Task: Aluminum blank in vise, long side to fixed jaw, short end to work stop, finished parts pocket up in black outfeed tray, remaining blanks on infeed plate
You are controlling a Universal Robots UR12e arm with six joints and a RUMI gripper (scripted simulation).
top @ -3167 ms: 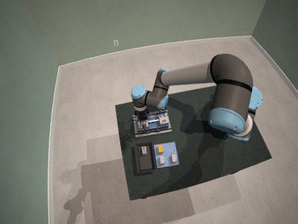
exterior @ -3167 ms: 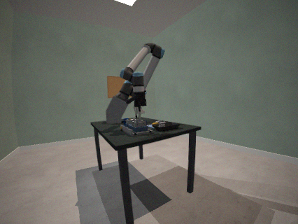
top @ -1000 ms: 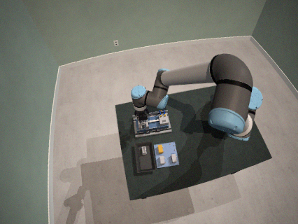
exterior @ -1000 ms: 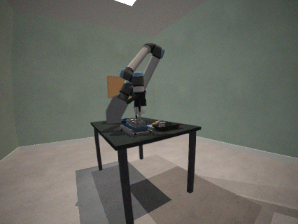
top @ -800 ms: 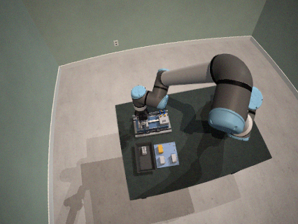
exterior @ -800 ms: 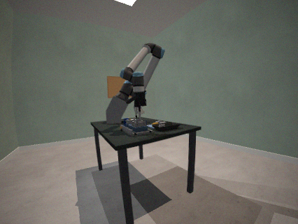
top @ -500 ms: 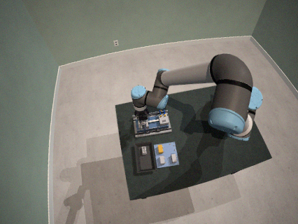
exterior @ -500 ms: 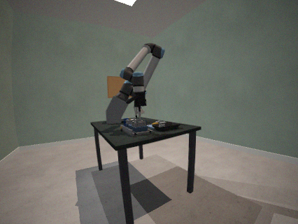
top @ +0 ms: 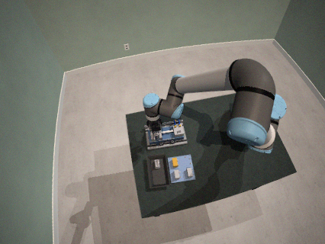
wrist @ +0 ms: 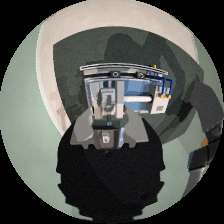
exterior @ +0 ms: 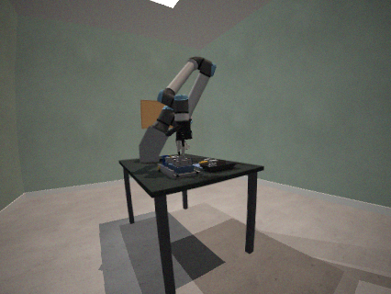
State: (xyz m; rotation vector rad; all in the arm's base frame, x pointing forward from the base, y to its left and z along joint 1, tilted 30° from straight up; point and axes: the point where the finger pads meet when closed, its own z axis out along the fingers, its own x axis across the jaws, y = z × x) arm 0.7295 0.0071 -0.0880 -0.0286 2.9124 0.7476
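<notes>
My jaws [top: 155,129] [exterior: 181,152] stood partly apart over the vise [top: 165,138] [exterior: 178,172] [wrist: 131,80] on the dark counter [top: 213,168] [exterior: 202,184] [wrist: 67,65]; I could not tell whether they grasped anything. A gray block [wrist: 108,97] lay in the vise. One gray part [top: 157,164] lay in the black tray [top: 158,179] [exterior: 219,167]. Beside it, a blue plate [top: 182,168] bore one yellow blank [top: 175,162] and two gray ones.
</notes>
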